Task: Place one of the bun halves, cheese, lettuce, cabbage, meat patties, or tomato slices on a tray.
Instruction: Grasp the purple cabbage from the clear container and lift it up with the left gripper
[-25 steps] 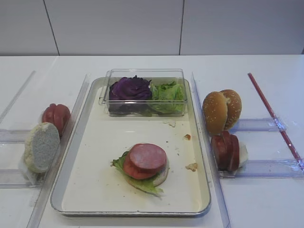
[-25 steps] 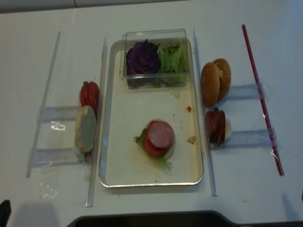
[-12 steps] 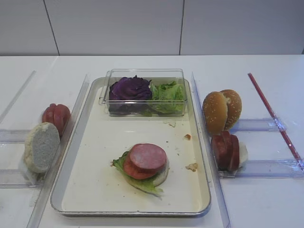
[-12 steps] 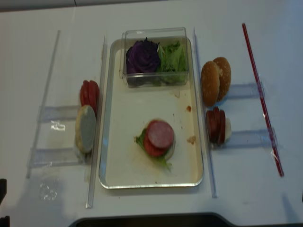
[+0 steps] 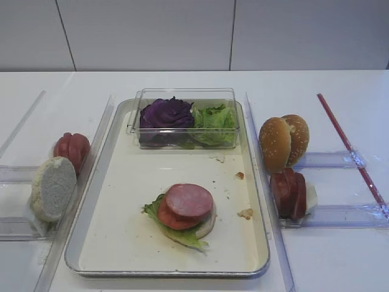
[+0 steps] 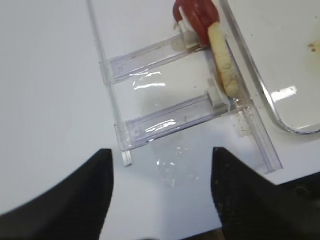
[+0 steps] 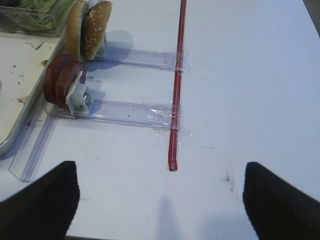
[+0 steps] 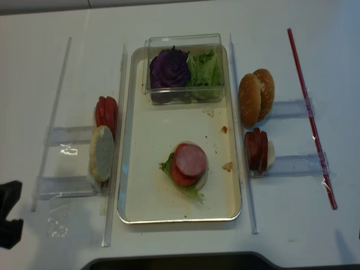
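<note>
clear plastic racks [image 6: 165,117] fill the middle of the left wrist view, and the left pincer [image 6: 160,195] hangs at the bottom edge with its two dark fingers [image 6: 75,200] spread apart over bare bench [image 6: 45,75], gripping nothing. from it the nearest pieces lie toward the upper right of that frame: a bun half [image 6: 224,65] standing on edge in the rack, its flat faces turned sideways, with the tomato slices [image 6: 197,12] touching it just above. the tray [image 6: 280,107] sits further right.

in the realsense view the left pincer [image 8: 8,216] shows at the lower left, near that bun half [image 8: 101,153]. the right pincer [image 7: 160,200] also stands wide and empty, with the meat patties [image 7: 62,82] and bun halves [image 7: 90,27] at the upper left of its view.

judging by closeness, the left arm is better placed for the lone bun half, which needs a grip across its thin edge.
</note>
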`<action>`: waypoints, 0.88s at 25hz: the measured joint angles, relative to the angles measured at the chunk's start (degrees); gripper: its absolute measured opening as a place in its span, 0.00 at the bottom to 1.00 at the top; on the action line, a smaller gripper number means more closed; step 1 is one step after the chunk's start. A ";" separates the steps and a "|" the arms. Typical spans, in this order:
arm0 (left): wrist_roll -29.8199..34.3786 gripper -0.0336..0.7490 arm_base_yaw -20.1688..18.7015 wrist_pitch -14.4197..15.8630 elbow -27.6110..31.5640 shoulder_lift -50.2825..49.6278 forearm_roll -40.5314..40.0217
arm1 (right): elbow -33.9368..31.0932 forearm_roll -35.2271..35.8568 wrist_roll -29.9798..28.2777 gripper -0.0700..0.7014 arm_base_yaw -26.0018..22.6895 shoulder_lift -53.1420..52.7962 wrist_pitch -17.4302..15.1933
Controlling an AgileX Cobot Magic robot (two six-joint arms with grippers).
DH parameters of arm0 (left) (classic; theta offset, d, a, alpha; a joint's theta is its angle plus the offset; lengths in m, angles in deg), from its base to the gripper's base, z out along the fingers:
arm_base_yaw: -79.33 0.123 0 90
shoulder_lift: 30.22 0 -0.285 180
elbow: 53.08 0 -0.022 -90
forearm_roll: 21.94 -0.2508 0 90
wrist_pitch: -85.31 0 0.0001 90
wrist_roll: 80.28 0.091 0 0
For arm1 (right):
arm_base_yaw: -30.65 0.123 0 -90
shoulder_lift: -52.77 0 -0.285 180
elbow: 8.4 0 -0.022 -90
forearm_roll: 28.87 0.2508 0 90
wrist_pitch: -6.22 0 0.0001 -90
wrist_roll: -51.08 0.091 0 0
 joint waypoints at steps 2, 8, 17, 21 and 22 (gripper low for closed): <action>0.00 0.60 -2.08 0.00 -1.88 -3.08 -0.40 | 0.00 0.00 0.00 0.98 0.00 0.00 0.00; -1.83 0.60 -7.09 0.00 -7.71 -12.88 -2.61 | 0.00 0.00 0.00 0.98 0.00 0.00 0.00; -2.06 0.60 -7.47 -0.56 -18.10 -29.62 -3.44 | 0.00 -0.02 0.00 0.98 0.00 0.00 0.00; -2.05 0.60 -7.47 -0.81 -23.59 -36.25 -3.92 | 0.00 -0.02 0.00 0.98 0.00 0.00 0.00; -2.05 0.60 -7.47 -0.81 -25.27 -37.85 -3.96 | 0.00 -0.02 0.00 0.98 0.00 0.00 0.00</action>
